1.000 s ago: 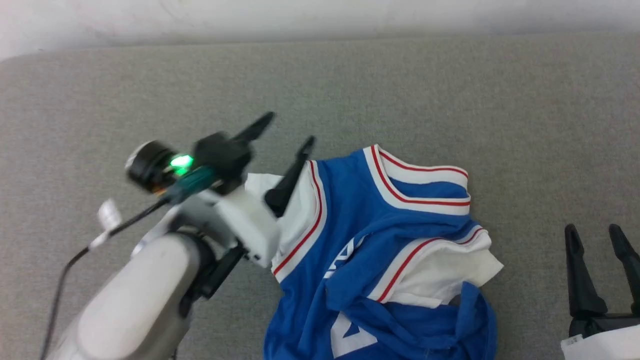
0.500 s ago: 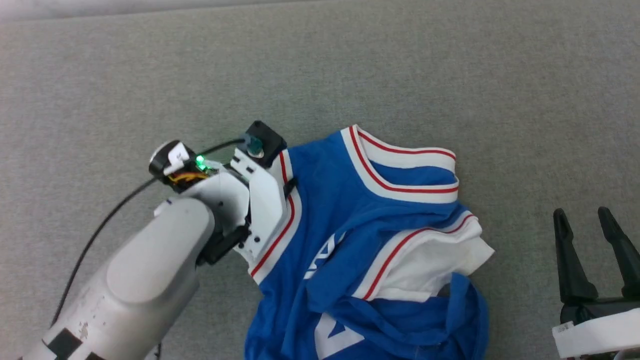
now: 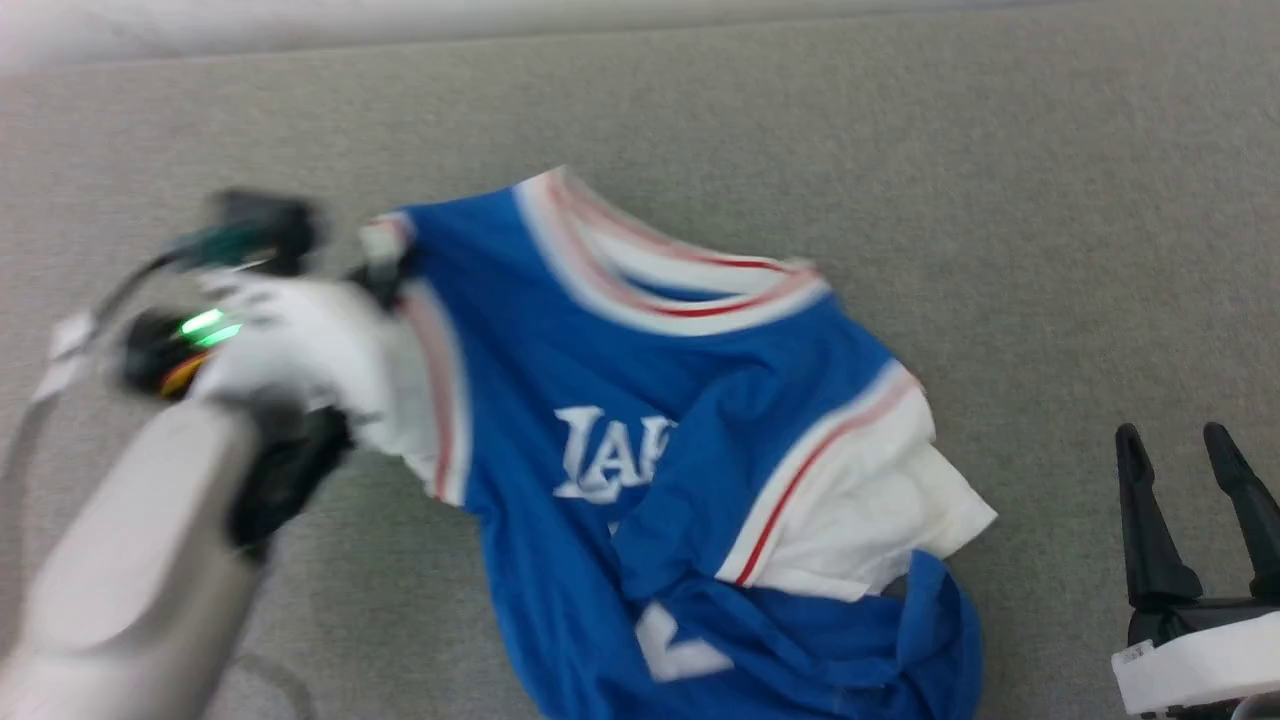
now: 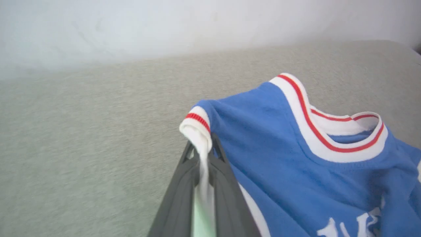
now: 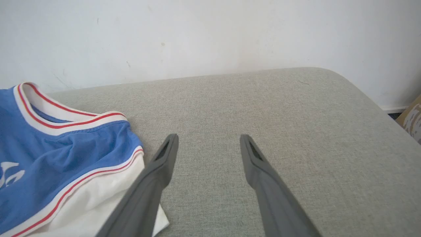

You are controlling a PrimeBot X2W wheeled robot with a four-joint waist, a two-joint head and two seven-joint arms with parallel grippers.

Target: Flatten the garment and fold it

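The garment is a royal-blue jersey with white sleeves and red-striped white trim, lying rumpled on the grey padded surface. Its collar points to the far side and white chest lettering shows. My left gripper is shut on the white sleeve edge at the shirt's left shoulder, cloth pinched between the two dark fingers. In the head view that left gripper is blurred at the garment's left shoulder. My right gripper stands open at the lower right, apart from the other white sleeve.
The grey padded surface reaches a white wall at the far side and has a rounded right edge. A cardboard box corner sits beyond that edge. Bare grey surface lies left of and beyond the garment.
My left gripper came down on the left sleeve, shut on it, and has pulled the shoulder left and away. The chest lettering has opened out. The right gripper stayed put.
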